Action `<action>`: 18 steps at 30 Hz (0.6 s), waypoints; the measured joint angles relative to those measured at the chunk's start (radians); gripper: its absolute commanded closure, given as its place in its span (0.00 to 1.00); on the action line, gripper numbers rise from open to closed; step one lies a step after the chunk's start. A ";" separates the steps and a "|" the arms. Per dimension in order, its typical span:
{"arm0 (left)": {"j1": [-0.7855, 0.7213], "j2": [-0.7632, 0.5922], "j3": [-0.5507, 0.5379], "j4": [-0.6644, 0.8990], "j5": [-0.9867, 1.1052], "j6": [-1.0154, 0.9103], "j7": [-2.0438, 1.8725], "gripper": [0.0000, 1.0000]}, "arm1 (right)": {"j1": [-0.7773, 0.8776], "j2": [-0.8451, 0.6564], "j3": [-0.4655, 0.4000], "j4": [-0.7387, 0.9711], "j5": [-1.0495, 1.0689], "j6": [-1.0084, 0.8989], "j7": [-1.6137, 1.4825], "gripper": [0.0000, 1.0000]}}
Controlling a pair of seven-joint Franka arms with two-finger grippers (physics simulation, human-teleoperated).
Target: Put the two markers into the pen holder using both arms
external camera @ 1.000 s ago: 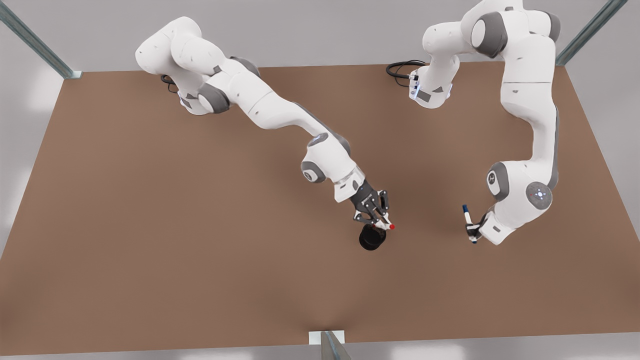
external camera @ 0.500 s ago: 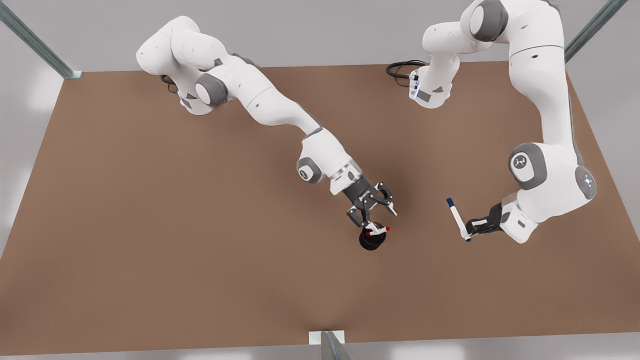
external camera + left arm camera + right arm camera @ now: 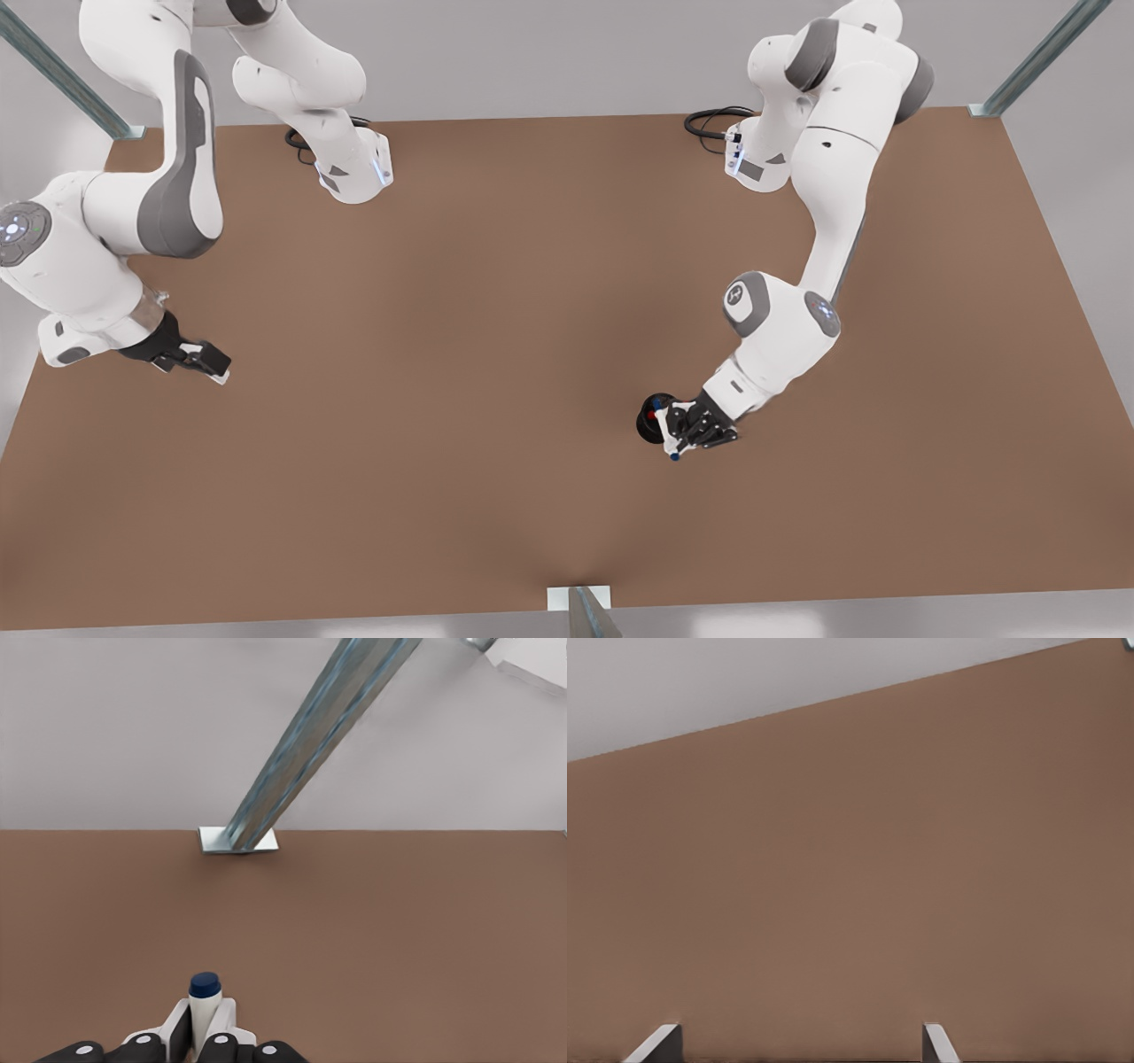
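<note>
Left gripper (image 3: 680,431) sat at the pen holder (image 3: 652,420), on its front-view-right side, fingers clamped on the blue marker (image 3: 666,431). Same grip seen from the left wrist view: blue marker (image 3: 205,1003) pinched between the pads (image 3: 177,1032), blue cap poking out past them. Barrel ran slanted in the front view: upper blue end over the holder's rim, lower blue end past the holder toward the near table edge. So tilted, not plumb, and not yet dropped in.

Red marker (image 3: 653,414) already inside the holder, red tip visible at the mouth, touching or just beside the blue one's upper end; can't tell which.

Right gripper (image 3: 199,363) well apart from the holder, far off toward the front view's left over bare table (image 3: 461,310). Fingertips (image 3: 935,1043) spread wide in its wrist view, nothing between them. Parked, waiting.

Judgement: only the left arm mattered for the next move. Needed the barrel brought more upright and centred over the opening before release. Risk: tip catching on the rim or the red marker, tipping the holder.
</note>
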 measured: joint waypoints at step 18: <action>0.039 -0.037 -0.101 -0.274 -0.012 0.465 0.346 0.79 | 0.073 0.030 0.042 0.045 -0.033 -0.156 -0.092 0.00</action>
